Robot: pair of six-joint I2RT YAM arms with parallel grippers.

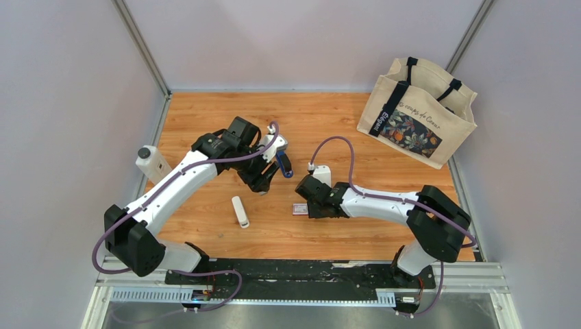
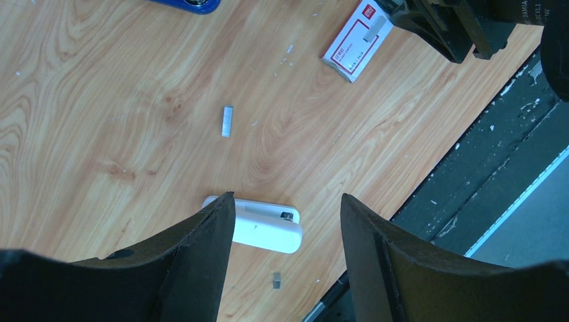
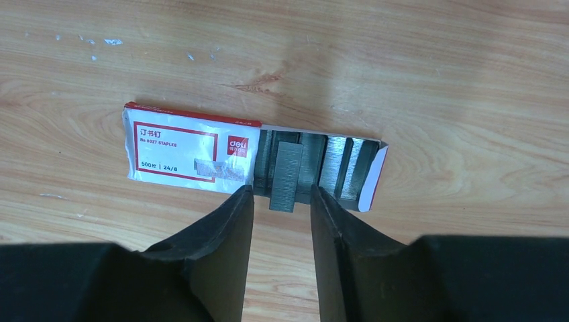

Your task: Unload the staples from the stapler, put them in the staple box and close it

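Observation:
The blue stapler (image 1: 283,164) lies on the wooden table beside my left gripper (image 1: 262,179); only its edge shows at the top of the left wrist view (image 2: 191,5). My left gripper (image 2: 288,201) is open and empty, hovering above a white rounded stick (image 2: 267,229). A loose staple strip (image 2: 227,121) and a smaller piece (image 2: 276,280) lie on the wood. My right gripper (image 3: 282,194) is open over the pink-and-white staple box (image 3: 181,149), whose open end holds staple strips (image 3: 287,176); one strip sticks out between the fingertips, untouched.
A canvas tote bag (image 1: 418,113) stands at the back right. A white bottle-like object (image 1: 152,163) sits at the left table edge. The white stick (image 1: 240,211) and staple box (image 1: 299,210) lie mid-table. A black rail (image 1: 294,273) runs along the near edge.

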